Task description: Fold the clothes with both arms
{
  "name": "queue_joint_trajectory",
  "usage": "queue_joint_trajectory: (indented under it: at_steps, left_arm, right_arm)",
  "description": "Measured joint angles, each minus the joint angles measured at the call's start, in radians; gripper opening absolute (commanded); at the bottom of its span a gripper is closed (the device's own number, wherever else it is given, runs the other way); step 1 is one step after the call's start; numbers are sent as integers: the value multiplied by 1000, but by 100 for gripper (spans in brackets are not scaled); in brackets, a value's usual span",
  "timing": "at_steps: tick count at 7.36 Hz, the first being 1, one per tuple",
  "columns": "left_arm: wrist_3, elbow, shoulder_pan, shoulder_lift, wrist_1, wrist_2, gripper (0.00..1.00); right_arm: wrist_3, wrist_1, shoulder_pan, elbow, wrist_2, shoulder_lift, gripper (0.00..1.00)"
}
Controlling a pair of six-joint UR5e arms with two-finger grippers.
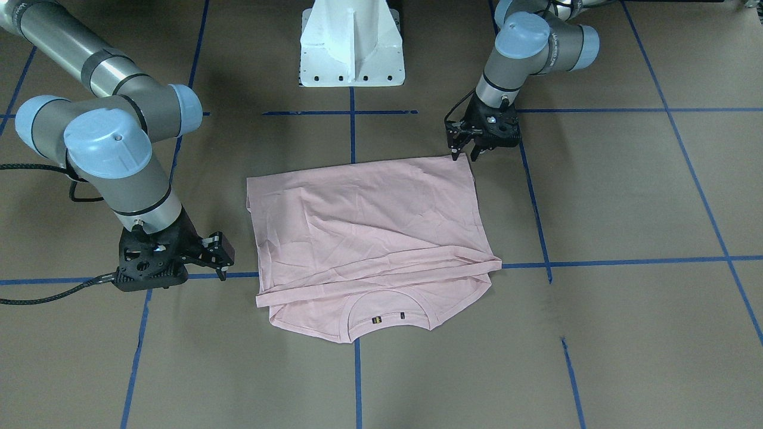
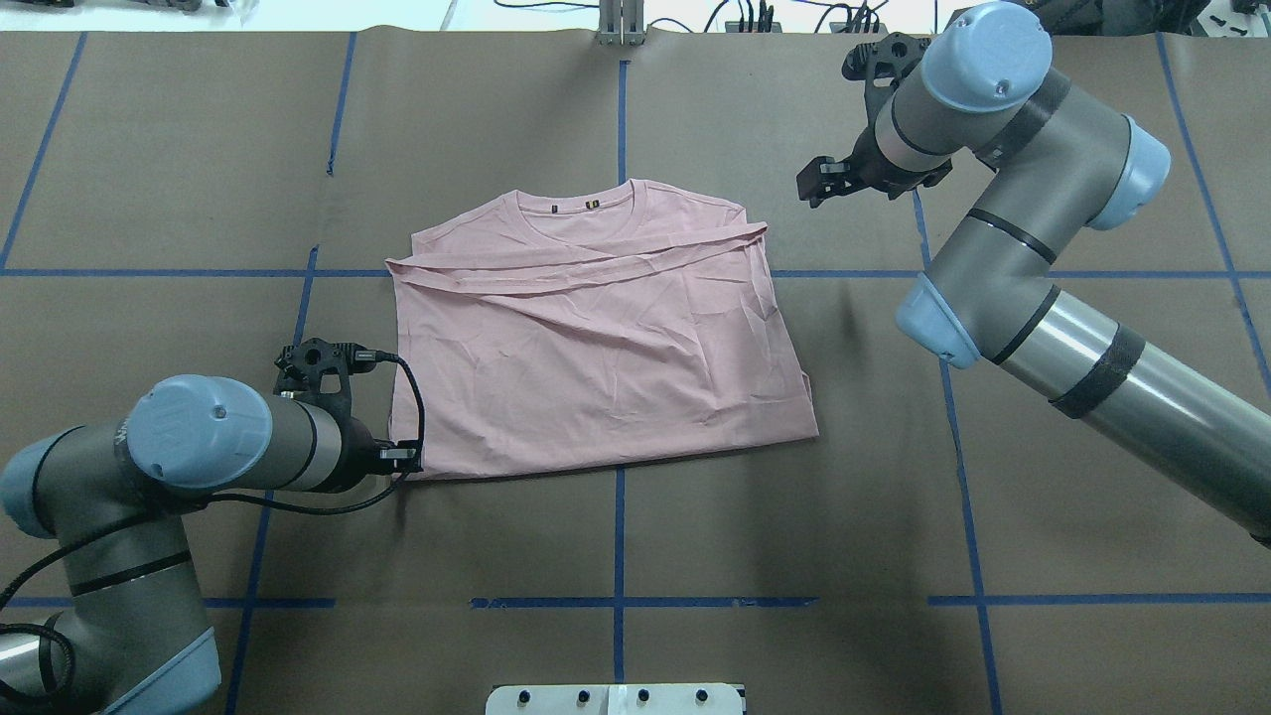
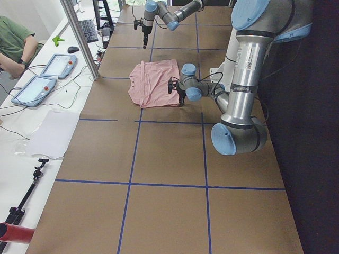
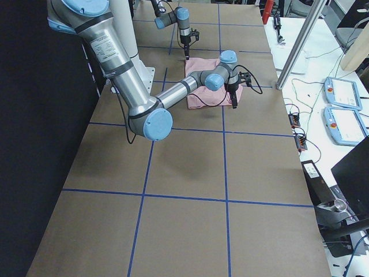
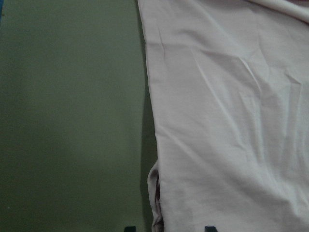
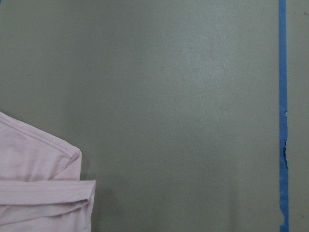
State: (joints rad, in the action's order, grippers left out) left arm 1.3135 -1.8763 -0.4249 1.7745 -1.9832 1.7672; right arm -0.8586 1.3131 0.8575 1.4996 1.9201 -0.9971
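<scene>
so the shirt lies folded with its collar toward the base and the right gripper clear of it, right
Not quite. The shirt is folded and the right gripper is clear of it, but the collar is at the edge away from the base, not toward it. The front-facing view shows it: base at the top, collar at the bottom.
</scene>
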Motion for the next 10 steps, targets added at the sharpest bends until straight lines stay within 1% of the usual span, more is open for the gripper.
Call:
queue_joint_trajectory:
  at_steps: [1, 2, 3, 7, 8, 9, 10]
  left_arm:
    - [0, 3, 6, 4, 0, 0, 29]
    - [0, 10, 9, 8, 0, 0, 10]
    - [-1, 16, 10, 13, 0, 0, 0]
    - [-27, 9, -3, 12, 3, -3, 0]
    - [-81, 13, -36, 9, 5, -4, 0]
    - [-171, 30, -102, 9, 8, -4, 0]
    - [-267, 69, -184, 15, 8, -2, 0]
  right_arm:
    - [0, 0, 0, 0, 0, 0, 100]
    - [0, 0, 0, -1, 0, 1, 100]
    - [1, 0, 0, -1, 0, 1, 100]
    - [1, 1, 0, -2, 0, 2, 100]
    - [1, 1, 0, -3, 0, 2, 100]
    - [2, 2, -1, -4, 0, 2, 100]
    - [2, 1, -1, -5, -1, 2, 100]
